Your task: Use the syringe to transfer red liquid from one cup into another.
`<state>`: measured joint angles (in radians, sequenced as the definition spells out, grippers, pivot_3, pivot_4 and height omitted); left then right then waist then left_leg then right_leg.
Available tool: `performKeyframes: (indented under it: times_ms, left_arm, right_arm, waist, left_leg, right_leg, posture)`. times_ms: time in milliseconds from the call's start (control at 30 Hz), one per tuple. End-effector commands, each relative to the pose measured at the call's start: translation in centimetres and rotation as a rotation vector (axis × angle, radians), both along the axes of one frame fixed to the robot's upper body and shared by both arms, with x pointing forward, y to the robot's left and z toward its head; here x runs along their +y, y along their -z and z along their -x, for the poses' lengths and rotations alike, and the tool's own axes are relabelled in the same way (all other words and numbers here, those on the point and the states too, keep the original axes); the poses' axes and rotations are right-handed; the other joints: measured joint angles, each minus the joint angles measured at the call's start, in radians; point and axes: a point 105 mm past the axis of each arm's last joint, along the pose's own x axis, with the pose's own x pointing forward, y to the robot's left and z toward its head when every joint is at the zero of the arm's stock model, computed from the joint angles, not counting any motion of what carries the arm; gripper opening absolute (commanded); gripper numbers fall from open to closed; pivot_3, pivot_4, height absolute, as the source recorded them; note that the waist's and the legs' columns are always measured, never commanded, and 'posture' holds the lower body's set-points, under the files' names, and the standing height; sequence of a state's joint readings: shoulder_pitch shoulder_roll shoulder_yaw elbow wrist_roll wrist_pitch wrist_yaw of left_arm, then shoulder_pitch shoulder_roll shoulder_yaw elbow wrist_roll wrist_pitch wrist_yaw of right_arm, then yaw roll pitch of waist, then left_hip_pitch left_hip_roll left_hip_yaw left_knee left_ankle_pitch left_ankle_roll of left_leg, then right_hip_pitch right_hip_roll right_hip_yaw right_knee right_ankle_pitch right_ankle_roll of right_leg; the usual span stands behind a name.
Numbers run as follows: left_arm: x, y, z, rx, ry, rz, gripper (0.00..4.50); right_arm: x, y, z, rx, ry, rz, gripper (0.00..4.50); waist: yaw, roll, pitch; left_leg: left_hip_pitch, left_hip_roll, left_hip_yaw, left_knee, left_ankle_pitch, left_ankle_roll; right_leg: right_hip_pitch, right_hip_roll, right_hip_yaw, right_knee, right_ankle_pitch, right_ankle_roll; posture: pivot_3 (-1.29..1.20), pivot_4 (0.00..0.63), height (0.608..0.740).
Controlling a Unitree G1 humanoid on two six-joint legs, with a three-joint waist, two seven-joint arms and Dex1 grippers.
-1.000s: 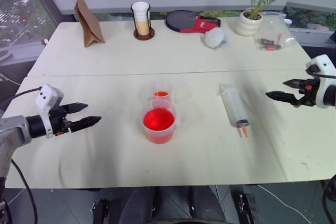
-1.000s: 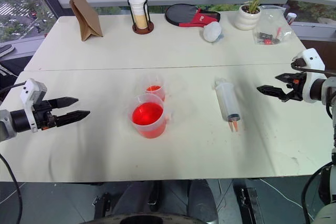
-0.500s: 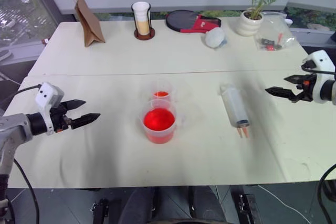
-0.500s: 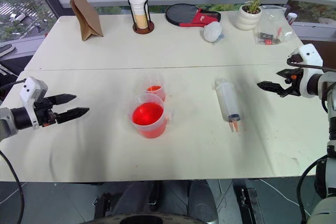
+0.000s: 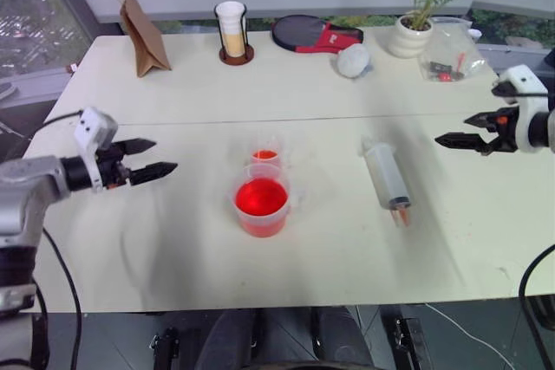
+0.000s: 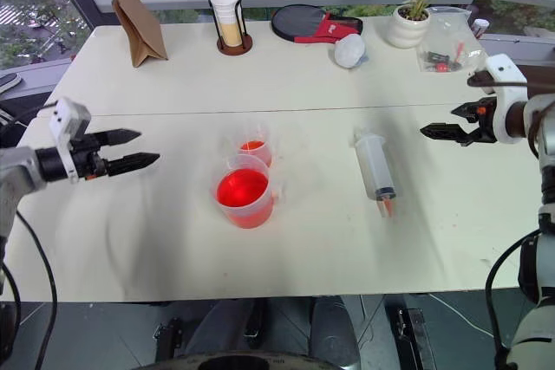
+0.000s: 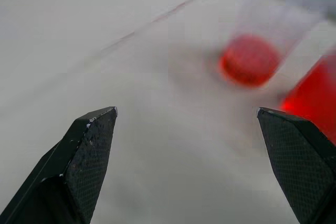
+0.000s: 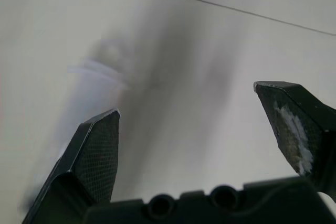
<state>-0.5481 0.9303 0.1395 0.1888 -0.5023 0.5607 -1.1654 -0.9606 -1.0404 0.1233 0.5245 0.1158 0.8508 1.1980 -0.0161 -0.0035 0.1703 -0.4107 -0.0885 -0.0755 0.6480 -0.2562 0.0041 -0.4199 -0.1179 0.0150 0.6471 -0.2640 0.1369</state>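
Cream-white bench, bearing all task items. Wide measuring cup, near centre, well filled with red liquid. Syringe, flat on bench to right of the cups, orange tip toward near edge, untouched. Small narrow cup, just behind wide cup, shallow red at bottom. Left end effector, spread wide, empty, well left of cups. Right end effector, spread wide, empty, right of syringe. Progress: pickup, draw and discharge apparently all outstanding.
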Motion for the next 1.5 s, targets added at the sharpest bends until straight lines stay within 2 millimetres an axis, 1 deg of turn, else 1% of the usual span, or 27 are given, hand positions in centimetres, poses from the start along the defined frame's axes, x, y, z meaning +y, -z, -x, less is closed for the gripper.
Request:
performKeyframes:
  times_ms: [33,67,133,233,300,333,433,500,600,633,667,700,833,867,967,1000,1067,1100,1133,1167,1200,1233,1300,1367,1400,1433,1500]
  left_arm:
    - [-2.1,-4.2,0.8,-0.081,0.161,-0.059,4.39]
    - [-2.8,-4.8,1.1,-0.09,0.208,-0.072,4.39]
    - [-4.4,-5.6,1.9,-0.11,0.301,-0.111,4.39]
    - [-6.4,-6.1,3.0,-0.141,0.402,-0.145,4.39]
    - [-7.8,-6.4,3.8,-0.162,0.453,-0.145,4.39]
    - [-8.3,-6.3,4.1,-0.168,0.474,-0.149,4.39]
    - [-9.5,-5.7,4.8,-0.17,0.513,-0.156,4.39]
    - [-9.9,-5.3,4.9,-0.165,0.519,-0.153,4.39]
    - [-9.8,-4.0,4.7,-0.145,0.506,-0.182,4.39]
    - [-9.6,-3.7,4.5,-0.139,0.497,-0.189,4.5]
    - [-9.5,-3.4,4.4,-0.136,0.489,-0.194,4.5]
    - [-9.4,-3.3,4.3,-0.135,0.482,-0.196,4.5]
    - [-9.1,-3.0,4.1,-0.132,0.462,-0.187,4.5]
    - [-9.0,-2.9,4.1,-0.13,0.455,-0.187,4.5]
    - [-8.6,-2.7,3.7,-0.131,0.426,-0.181,4.5]
    - [-8.4,-2.7,3.6,-0.131,0.413,-0.179,4.5]
    - [-7.8,-2.7,3.2,-0.13,0.385,-0.175,4.5]
    - [-7.1,-2.7,2.8,-0.124,0.355,-0.167,4.5]
    - [-6.5,-2.7,2.4,-0.117,0.329,-0.152,4.5]
    - [-5.9,-2.9,2.2,-0.112,0.31,-0.137,4.5]
    - [-5.6,-3.0,2.1,-0.109,0.301,-0.128,4.5]
    - [-5.4,-3.4,2.1,-0.11,0.3,-0.105,4.5]
    - [-5.2,-4.4,2.2,-0.114,0.306,-0.066,4.5]
    - [-5.0,-5.3,2.4,-0.118,0.314,-0.039,4.5]
    - [-4.8,-5.9,2.7,-0.121,0.317,-0.036,4.5]
    - [-4.7,-6.2,2.9,-0.122,0.32,-0.036,4.5]
    - [-4.4,-6.6,3.3,-0.118,0.322,-0.051,4.5]
  right_arm:
    - [3.0,-1.2,0.2,0.082,-0.028,-0.068,4.5]
    - [3.7,-0.9,0.3,0.117,-0.025,-0.086,4.5]
    - [4.5,0.3,0.4,0.187,-0.009,-0.099,4.5]
    - [4.9,2.0,0.2,0.257,0.047,-0.098,4.5]
    - [5.5,3.0,0.3,0.306,0.077,-0.12,4.5]
    - [6.0,3.4,0.4,0.33,0.079,-0.127,4.5]
    - [7.2,4.8,0.6,0.376,0.084,-0.126,4.5]
    - [7.5,5.6,0.6,0.388,0.089,-0.108,4.5]
    - [7.5,7.3,0.1,0.384,0.089,-0.027,4.5]
    - [7.4,7.8,-0.3,0.371,0.098,0.005,4.11]
    - [7.3,8.1,-0.7,0.357,0.107,0.029,3.95]
    - [7.3,8.4,-0.9,0.345,0.104,0.048,3.6]
    - [7.8,8.6,-1.2,0.329,0.09,0.073,1.57]
    - [7.9,8.6,-1.2,0.329,0.087,0.077,1.39]
    - [8.1,8.7,-0.9,0.332,0.079,0.077,1.39]
    - [8.3,8.4,-1.0,0.322,0.077,0.06,1.39]
    - [8.8,7.2,-1.3,0.284,0.063,0.019,1.39]
    - [10.4,3.6,-2.5,0.149,-0.011,-0.081,1.39]
    - [12.4,-0.7,-3.0,0.0,-0.13,-0.198,1.39]
    - [14.1,-4.7,-2.7,-0.143,-0.245,-0.303,1.39]
    - [15.1,-7.1,-2.2,-0.232,-0.317,-0.366,1.39]
    - [16.8,-10.1,-0.5,-0.315,-0.464,-0.463,1.39]
    - [18.8,-13.5,2.4,-0.386,-0.641,-0.598,1.39]
    - [20.4,-15.6,4.4,-0.416,-0.735,-0.71,1.39]
    - [21.5,-16.3,5.7,-0.446,-0.799,-0.767,1.39]
    - [22.3,-16.4,6.6,-0.467,-0.842,-0.805,1.39]
    - [23.6,-15.1,7.8,-0.483,-0.884,-0.847,1.39]
  waist:
    - [-0.001,0.0,0.0]
    - [-0.002,0.0,0.0]
    - [-0.002,0.0,-0.001]
    - [-0.001,0.0,0.0]
    - [-0.001,0.0,0.0]
    - [-0.001,0.0,0.0]
    - [0.0,-0.001,0.0]
    - [0.0,-0.001,0.0]
    - [0.0,-0.001,0.0]
    - [-0.002,-0.001,0.0]
    - [-0.003,-0.001,0.0]
    - [-0.004,-0.002,-0.001]
    - [-0.003,-0.005,-0.002]
    - [-0.004,-0.005,-0.003]
    - [-0.005,-0.005,-0.003]
    - [-0.004,-0.005,-0.003]
    - [-0.004,-0.005,-0.002]
    - [-0.005,-0.005,-0.002]
    - [-0.006,-0.005,-0.002]
    - [-0.012,-0.001,0.001]
    - [-0.017,0.001,0.002]
    - [-0.02,0.002,0.003]
    - [-0.02,0.001,0.002]
    - [-0.02,-0.003,0.0]
    - [-0.021,-0.007,-0.002]
    - [-0.022,-0.009,-0.003]
    - [-0.024,-0.01,-0.004]
  left_leg:
    - [0.0,0.0,0.0,0.0,0.0,0.0]
    - [0.0,0.0,0.0,0.0,0.0,0.0]
    - [0.0,0.0,0.0,-0.001,0.0,0.0]
    - [-0.001,0.0,0.001,-0.001,0.0,0.0]
    - [-0.005,0.0,0.001,0.0,0.0,0.0]
    - [-0.005,0.0,0.001,0.0,0.003,-0.004]
    - [-0.006,0.0,0.001,0.0,0.003,-0.005]
    - [-0.006,0.0,0.001,0.001,0.003,-0.005]
    - [-0.005,0.0,0.001,0.001,0.004,-0.005]
    - [-0.005,0.0,0.001,0.001,0.004,-0.005]
    - [-0.005,0.0,0.001,0.001,0.004,-0.006]
    - [-0.005,0.0,0.001,0.001,0.004,-0.006]
    - [-0.004,0.0,0.001,0.001,0.004,-0.007]
    - [-0.004,0.0,0.001,0.001,0.004,-0.007]
    - [-0.004,0.0,0.001,0.001,0.004,-0.007]
    - [-0.004,0.0,0.0,0.001,0.004,-0.007]
    - [-0.004,0.0,0.001,0.001,0.004,-0.006]
    - [-0.004,0.0,0.001,0.001,0.004,-0.006]
    - [-0.004,0.0,0.001,0.001,0.004,-0.006]
    - [-0.004,0.0,0.001,0.001,0.004,-0.006]
    - [-0.004,0.0,0.003,0.0,0.004,-0.006]
    - [-0.005,0.0,0.003,0.0,0.005,-0.007]
    - [-0.005,0.001,-0.001,-0.001,0.005,-0.007]
    - [-0.005,0.001,-0.004,-0.002,0.005,-0.007]
    - [-0.005,0.001,-0.005,-0.002,0.004,-0.007]
    - [-0.005,0.001,-0.006,-0.002,0.004,-0.007]
    - [-0.005,0.0,-0.006,0.0,0.004,-0.007]
  right_leg:
    - [0.0,0.0,0.0,0.0,0.0,0.0]
    - [0.0,0.0,0.0,0.0,0.0,0.0]
    - [0.0,0.0,0.0,0.0,0.0,0.0]
    - [-0.002,-0.001,0.0,0.0,0.0,0.0]
    - [-0.006,-0.001,0.0,0.001,0.0,0.0]
    - [-0.006,-0.001,0.0,0.001,0.0,0.0]
    - [-0.006,-0.001,0.0,0.001,0.0,0.0]
    - [-0.006,0.0,0.0,0.002,0.0,0.0]
    - [-0.006,0.0,0.0,0.002,0.0,0.0]
    - [-0.006,0.0,0.0,0.002,0.0,0.0]
    - [-0.006,0.0,0.0,0.002,0.0,0.0]
    - [-0.006,0.0,0.0,0.002,0.0,0.0]
    - [-0.005,0.001,0.0,0.002,0.0,0.0]
    - [-0.005,0.001,0.0,0.002,0.0,0.0]
    - [-0.005,0.001,0.0,0.003,0.0,0.0]
    - [-0.005,0.001,0.0,0.003,0.0,0.0]
    - [-0.005,0.001,0.0,0.003,0.0,0.0]
    - [-0.005,0.001,0.0,0.003,0.0,0.0]
    - [-0.005,0.001,0.0,0.003,0.0,0.0]
    - [-0.006,0.001,0.0,0.003,0.0,0.0]
    - [-0.007,0.001,0.001,0.003,0.0,0.0]
    - [-0.008,0.0,0.001,0.003,0.0,0.0]
    - [-0.008,0.001,-0.002,0.005,0.0,0.0]
    - [-0.007,0.001,-0.004,0.004,0.0,0.0]
    - [-0.006,0.001,-0.005,0.003,0.0,0.0]
    - [-0.006,0.001,-0.005,0.003,0.0,0.0]
    - [-0.004,-0.001,-0.005,0.002,0.0,0.0]
  posture:
    - [0.0,0.15,0.739]
    - [0.0,0.15,0.739]
    - [0.0,0.15,0.739]
    - [0.0,0.15,0.739]
    - [0.0,0.15,0.739]
    - [0.0,0.15,0.739]
    - [0.0,0.15,0.739]
    - [0.0,0.15,0.739]
    - [0.0,0.15,0.739]
    - [0.0,0.15,0.739]
    - [0.0,0.15,0.739]
    - [0.0,0.15,0.739]
    - [0.0,0.15,0.739]
    - [0.0,0.15,0.739]
    - [0.0,0.15,0.739]
    - [0.0,0.15,0.739]
    - [0.0,0.15,0.739]
    - [0.0,0.15,0.739]
    - [0.0,0.15,0.739]
    - [0.0,0.15,0.739]
    - [0.0,0.15,0.739]
    - [0.0,0.15,0.739]
    - [0.0,0.15,0.739]
    - [0.0,0.15,0.739]
    - [0.0,0.15,0.739]
    - [0.0,0.15,0.739]
    - [0.0,0.15,0.739]
